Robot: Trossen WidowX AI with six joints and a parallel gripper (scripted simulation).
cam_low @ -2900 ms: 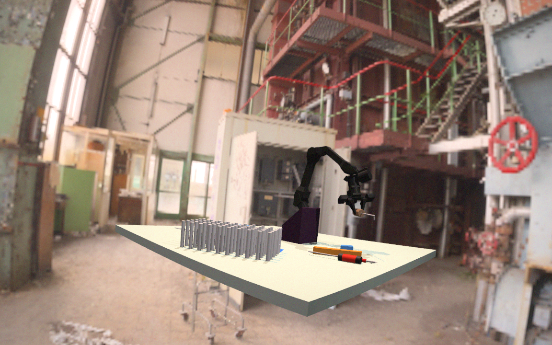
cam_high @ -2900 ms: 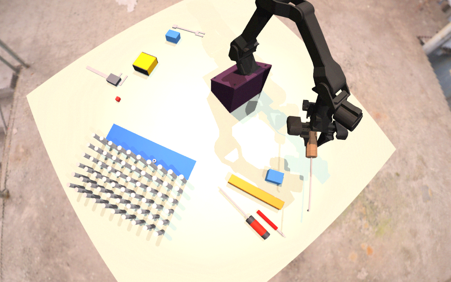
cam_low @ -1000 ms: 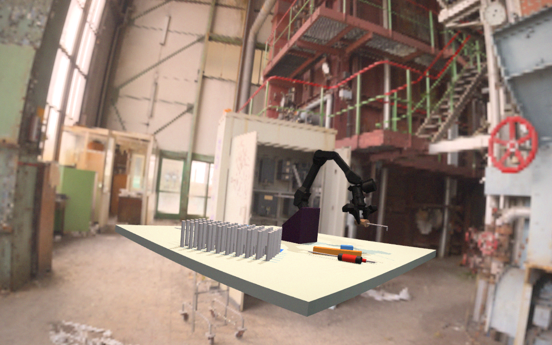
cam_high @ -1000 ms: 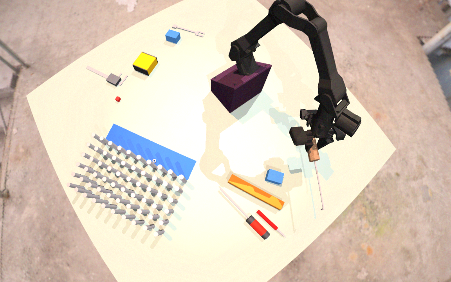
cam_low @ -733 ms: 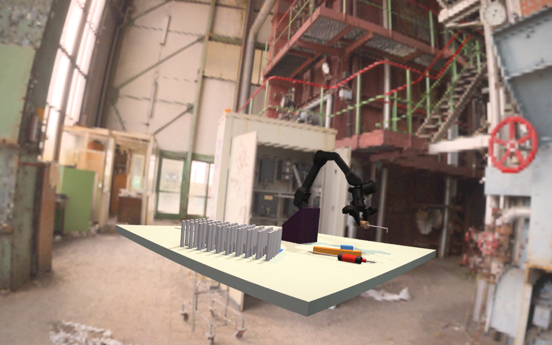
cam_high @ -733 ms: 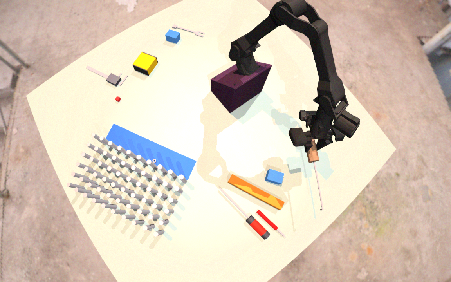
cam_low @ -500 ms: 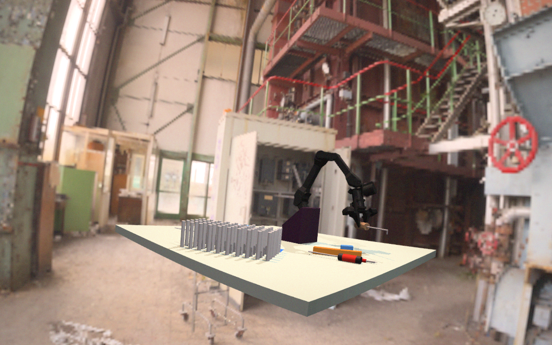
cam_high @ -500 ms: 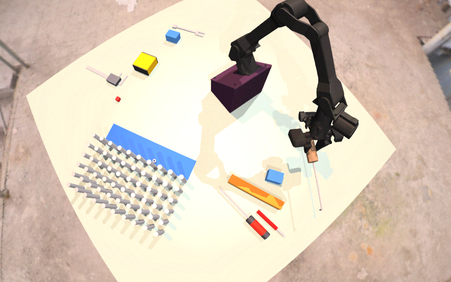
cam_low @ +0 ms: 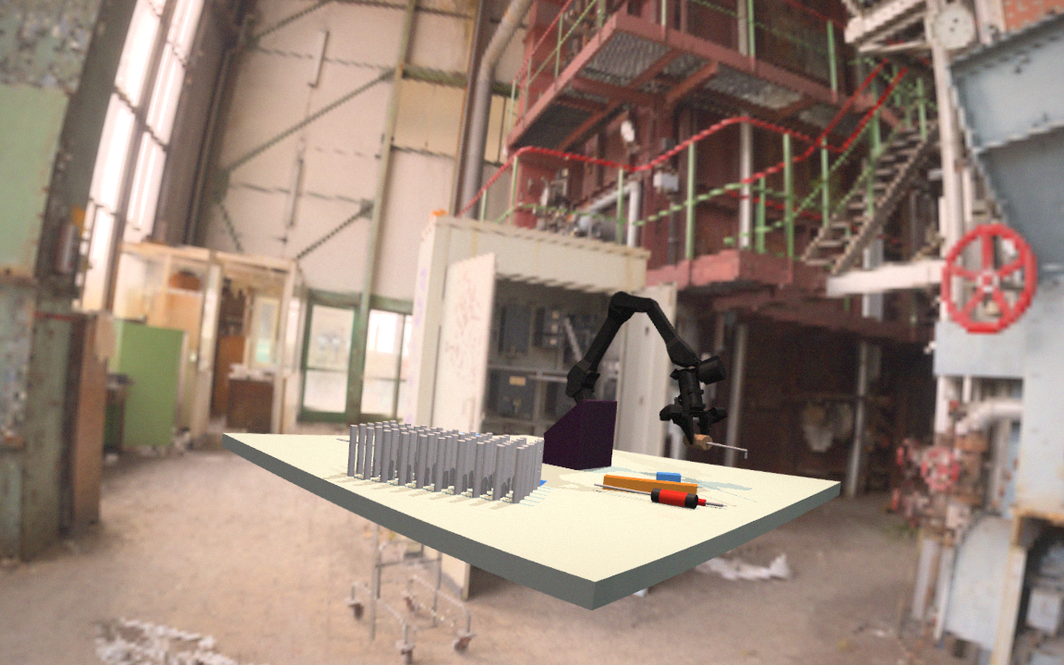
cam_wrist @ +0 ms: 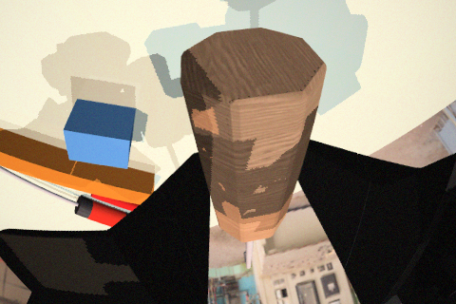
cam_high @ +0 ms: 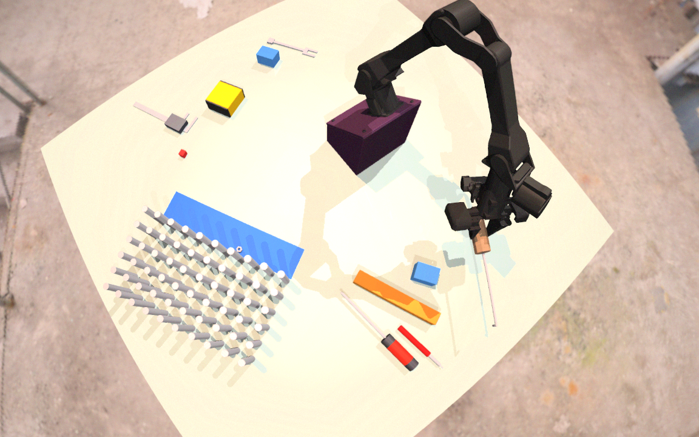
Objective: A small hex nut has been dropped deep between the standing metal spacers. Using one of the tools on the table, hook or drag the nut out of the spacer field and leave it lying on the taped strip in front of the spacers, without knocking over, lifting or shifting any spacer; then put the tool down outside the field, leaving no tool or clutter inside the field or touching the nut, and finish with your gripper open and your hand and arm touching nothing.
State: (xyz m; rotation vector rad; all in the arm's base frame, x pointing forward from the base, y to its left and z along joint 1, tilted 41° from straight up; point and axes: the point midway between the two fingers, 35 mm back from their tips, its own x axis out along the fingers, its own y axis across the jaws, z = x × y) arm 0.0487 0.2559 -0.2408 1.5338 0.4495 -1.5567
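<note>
My gripper (cam_high: 480, 230) (cam_low: 696, 441) (cam_wrist: 247, 155) is shut on the wooden handle (cam_high: 481, 242) (cam_low: 701, 443) (cam_wrist: 266, 142) of a hook tool. The tool's thin shaft (cam_high: 489, 287) (cam_low: 726, 447) points away from the arm, with a small bent tip at its end, and is held above the table's right part. The hex nut (cam_high: 238, 247) lies on the blue taped strip (cam_high: 281, 247), near its edge beside the front row of spacers. The metal spacers (cam_high: 205, 301) (cam_low: 437, 463) stand upright in rows. The nut is not visible in the wrist view.
Right of the spacers lie an orange bar (cam_high: 395, 297) (cam_low: 643, 482), a blue block (cam_high: 425, 274) (cam_wrist: 97, 147), a red-handled screwdriver (cam_high: 400, 352) (cam_low: 673, 498) and a smaller red tool (cam_high: 413, 340). A yellow block (cam_high: 225, 98), a caliper-like tool (cam_high: 176, 123) and a red cube (cam_high: 182, 153) lie beyond the strip.
</note>
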